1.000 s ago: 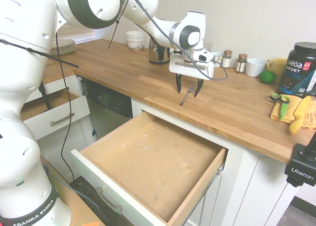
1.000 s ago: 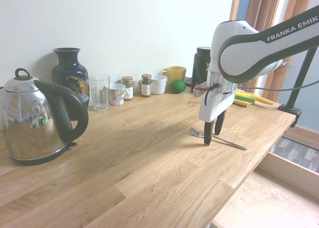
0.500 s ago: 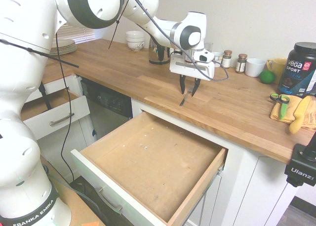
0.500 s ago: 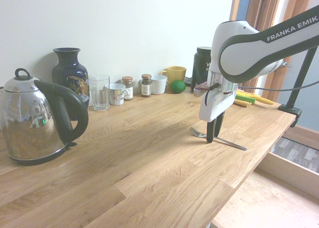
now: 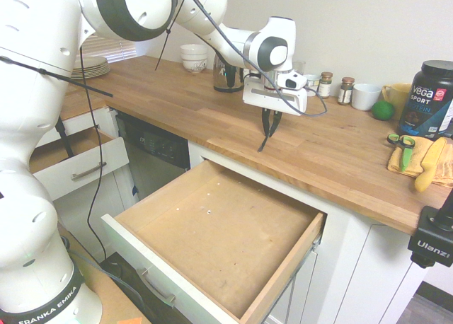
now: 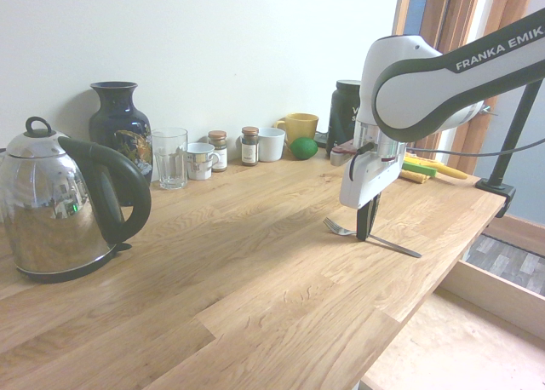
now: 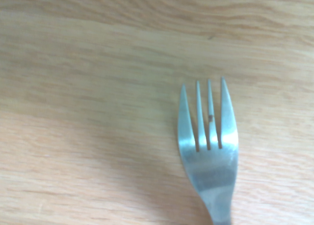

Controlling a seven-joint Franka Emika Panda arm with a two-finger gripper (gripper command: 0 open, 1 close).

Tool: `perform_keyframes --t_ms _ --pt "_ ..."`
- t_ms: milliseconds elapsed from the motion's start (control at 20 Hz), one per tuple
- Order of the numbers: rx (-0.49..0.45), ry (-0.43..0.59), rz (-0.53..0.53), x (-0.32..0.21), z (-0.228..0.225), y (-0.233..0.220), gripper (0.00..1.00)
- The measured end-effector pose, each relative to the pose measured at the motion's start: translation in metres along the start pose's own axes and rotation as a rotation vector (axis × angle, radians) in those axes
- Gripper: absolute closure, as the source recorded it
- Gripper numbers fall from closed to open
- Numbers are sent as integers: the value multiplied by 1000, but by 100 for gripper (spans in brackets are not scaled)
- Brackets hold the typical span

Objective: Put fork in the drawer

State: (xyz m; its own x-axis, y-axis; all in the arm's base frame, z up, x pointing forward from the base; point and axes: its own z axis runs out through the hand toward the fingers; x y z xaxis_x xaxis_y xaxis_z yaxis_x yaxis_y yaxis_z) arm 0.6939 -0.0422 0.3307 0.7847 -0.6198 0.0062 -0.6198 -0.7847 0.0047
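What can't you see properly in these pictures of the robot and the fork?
- Fork: the gripper stands in front of the middle of it in the second exterior view, so the pinch itself is hidden.
- Fork handle: cut off by the wrist view's bottom edge.
- In the first exterior view the fork is too small to show its tines.
- Drawer: its near corner runs off that view's bottom edge.

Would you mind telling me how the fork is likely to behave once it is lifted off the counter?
The fork looks like thin polished metal, so probably stiff, light and rather slippery. The end effector meets it near the neck, so the long handle may tilt down. Flat, it seems unlikely to roll.
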Motion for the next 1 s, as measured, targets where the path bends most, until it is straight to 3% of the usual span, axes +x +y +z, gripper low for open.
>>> perform_keyframes --t_ms 1000 --pt "20 28 25 2 -19 -2 100"
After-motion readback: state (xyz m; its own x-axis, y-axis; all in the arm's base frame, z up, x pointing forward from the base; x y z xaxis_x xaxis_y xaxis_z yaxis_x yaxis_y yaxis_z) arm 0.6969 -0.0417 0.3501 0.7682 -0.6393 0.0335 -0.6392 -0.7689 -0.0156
